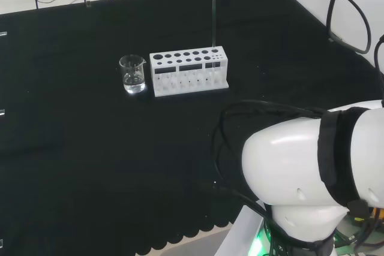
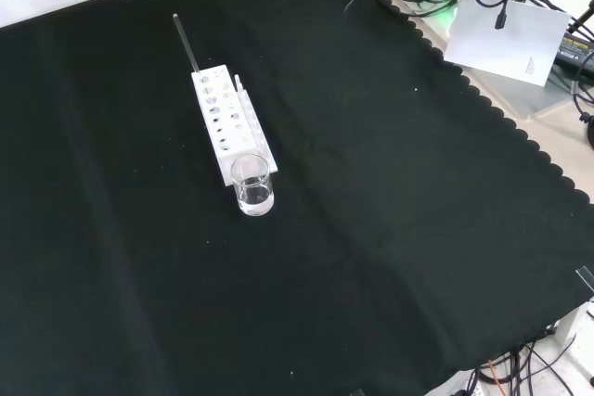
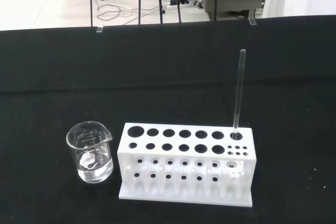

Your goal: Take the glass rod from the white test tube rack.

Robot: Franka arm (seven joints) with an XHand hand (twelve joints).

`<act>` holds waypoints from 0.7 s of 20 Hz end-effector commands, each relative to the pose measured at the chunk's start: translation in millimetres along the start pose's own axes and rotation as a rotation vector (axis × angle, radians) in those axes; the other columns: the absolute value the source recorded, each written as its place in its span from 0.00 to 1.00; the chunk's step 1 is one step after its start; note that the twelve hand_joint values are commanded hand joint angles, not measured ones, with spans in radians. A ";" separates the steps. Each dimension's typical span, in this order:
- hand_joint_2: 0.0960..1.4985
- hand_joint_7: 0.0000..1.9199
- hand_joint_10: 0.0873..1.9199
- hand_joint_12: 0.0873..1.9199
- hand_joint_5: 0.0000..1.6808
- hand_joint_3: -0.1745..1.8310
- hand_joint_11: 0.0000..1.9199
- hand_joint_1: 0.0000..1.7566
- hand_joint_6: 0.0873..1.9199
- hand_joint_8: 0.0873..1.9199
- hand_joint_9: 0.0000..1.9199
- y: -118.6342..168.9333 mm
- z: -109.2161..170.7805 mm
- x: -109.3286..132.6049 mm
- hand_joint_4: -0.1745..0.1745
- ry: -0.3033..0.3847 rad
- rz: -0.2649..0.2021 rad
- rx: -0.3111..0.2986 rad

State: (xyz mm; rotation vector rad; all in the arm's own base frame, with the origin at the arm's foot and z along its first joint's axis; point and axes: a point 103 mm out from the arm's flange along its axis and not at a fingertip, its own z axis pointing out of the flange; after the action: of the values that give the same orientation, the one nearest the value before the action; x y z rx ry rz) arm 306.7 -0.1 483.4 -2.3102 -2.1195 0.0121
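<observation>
Nearest in head view: 1 big white arm link (image 1: 312, 178) at lower right w/ black cables; hand state cannot tell. Mid-cloth: 1 clear glass beaker (image 1: 132, 74) (image 2: 253, 185) (image 3: 90, 152), upright, just beside the short end of 1 white test tube rack (image 1: 189, 72) (image 2: 228, 124) (image 3: 186, 163); touching or a hair apart, can't tell. Rack top in wrist view: a far row of 7 large holes and a near row of 6, plus a cluster of small holes at the end away from beaker. 1 glass rod (image 1: 213, 23) (image 2: 185, 42) (image 3: 238, 94) standing upright in the end large hole of the far row, at the end opposite the beaker, rising well above rack top. Black cloth (image 1: 72, 166) (image 2: 390, 257) (image 3: 52, 77) under all, scalloped edge at near side in head view. Beyond cloth: pale floor w/ cables & dark stand legs.
</observation>
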 end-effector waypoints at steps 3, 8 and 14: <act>0.49 0.00 0.00 0.26 0.00 0.39 0.00 0.40 0.00 0.00 0.00 2.8 2.5 1.4 0.25 -0.010 0.003 -0.002; 0.50 0.00 0.00 0.26 0.00 0.38 0.00 0.39 0.00 0.00 0.00 5.7 5.3 0.0 0.25 -0.014 0.005 0.000; 0.51 0.00 0.02 0.27 0.00 0.37 0.00 0.39 0.00 0.00 0.00 12.5 5.7 -3.2 0.26 -0.019 0.014 0.015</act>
State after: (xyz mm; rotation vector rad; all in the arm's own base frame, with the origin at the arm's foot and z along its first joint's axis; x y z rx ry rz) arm 313.9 -1.4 477.5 -2.3234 -2.1156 0.0366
